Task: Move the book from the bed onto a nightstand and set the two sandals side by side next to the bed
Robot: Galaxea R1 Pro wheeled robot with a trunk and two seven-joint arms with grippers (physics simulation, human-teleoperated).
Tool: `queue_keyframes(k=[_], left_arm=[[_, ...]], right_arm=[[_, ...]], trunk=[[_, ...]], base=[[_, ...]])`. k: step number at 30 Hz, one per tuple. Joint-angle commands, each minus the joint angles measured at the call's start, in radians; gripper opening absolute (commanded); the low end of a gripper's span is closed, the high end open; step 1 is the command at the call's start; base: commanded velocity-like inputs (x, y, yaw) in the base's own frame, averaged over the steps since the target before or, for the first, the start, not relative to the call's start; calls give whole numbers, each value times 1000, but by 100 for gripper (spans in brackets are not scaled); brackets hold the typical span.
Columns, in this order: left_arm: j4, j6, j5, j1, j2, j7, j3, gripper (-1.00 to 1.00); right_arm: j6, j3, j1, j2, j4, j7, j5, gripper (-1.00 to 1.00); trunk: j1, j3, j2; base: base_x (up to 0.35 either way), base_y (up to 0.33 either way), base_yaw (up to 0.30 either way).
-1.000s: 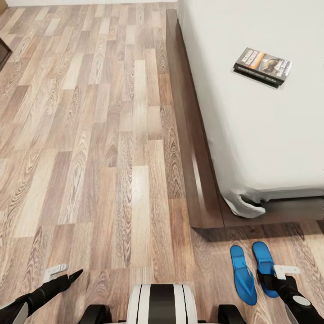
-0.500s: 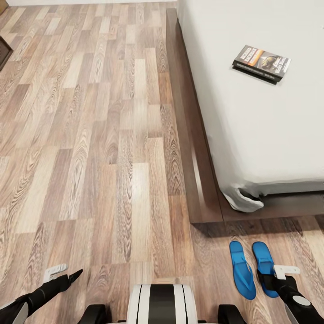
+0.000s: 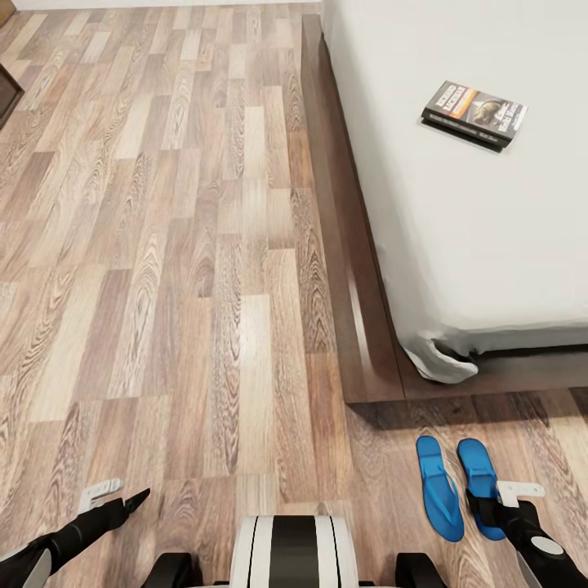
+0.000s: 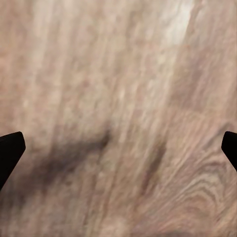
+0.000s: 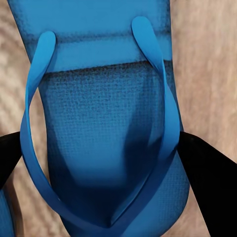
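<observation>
The book [image 3: 475, 114] lies flat on the pale mattress of the bed [image 3: 490, 245], near its far right part in the head view. Two blue sandals lie side by side on the floor by the bed's corner, the left sandal [image 3: 438, 496] and the right sandal [image 3: 476, 480]. My right gripper [image 3: 490, 513] is at the right sandal's near end. It is closed on the strap, with the sandal [image 5: 106, 128] between its fingers [image 5: 207, 173]. My left gripper [image 3: 131, 501] is open over bare floor [image 4: 118, 98]. The nightstand is out of view.
Wood plank floor [image 3: 180, 269] stretches wide to the left of the bed. The bed's dark brown frame [image 3: 351, 310] runs along the mattress and ends in a corner just beyond the sandals. A dark furniture edge [image 3: 6, 94] shows at far left.
The whole picture has slid slightly upward over the last second, so the camera moved. Both arms keep the same pose, and the book and left sandal stay where they lay, while the right sandal moves with my right gripper.
</observation>
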Motion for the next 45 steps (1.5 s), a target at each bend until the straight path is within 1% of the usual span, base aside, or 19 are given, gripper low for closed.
queue_keyframes(k=[1, 21, 22, 45], left_arm=[[0, 9, 3, -1, 0, -6, 5, 100], [0, 9, 3, 0, 0, -6, 5, 100], [0, 9, 3, 0, 0, -6, 5, 100], [0, 9, 3, 0, 0, -6, 4, 100]], right_arm=[[-3, -5, 0, 1, 1, 6, 5, -100], [-4, -5, 0, 1, 1, 6, 4, -100], [-5, -5, 0, 1, 1, 6, 4, 100], [-5, -5, 0, 1, 1, 6, -2, 100]], trunk=[[0, 0, 0], [0, 0, 0], [0, 0, 0], [0, 0, 0]], base=[[0, 0, 0], [0, 0, 0], [0, 0, 0], [0, 0, 0]])
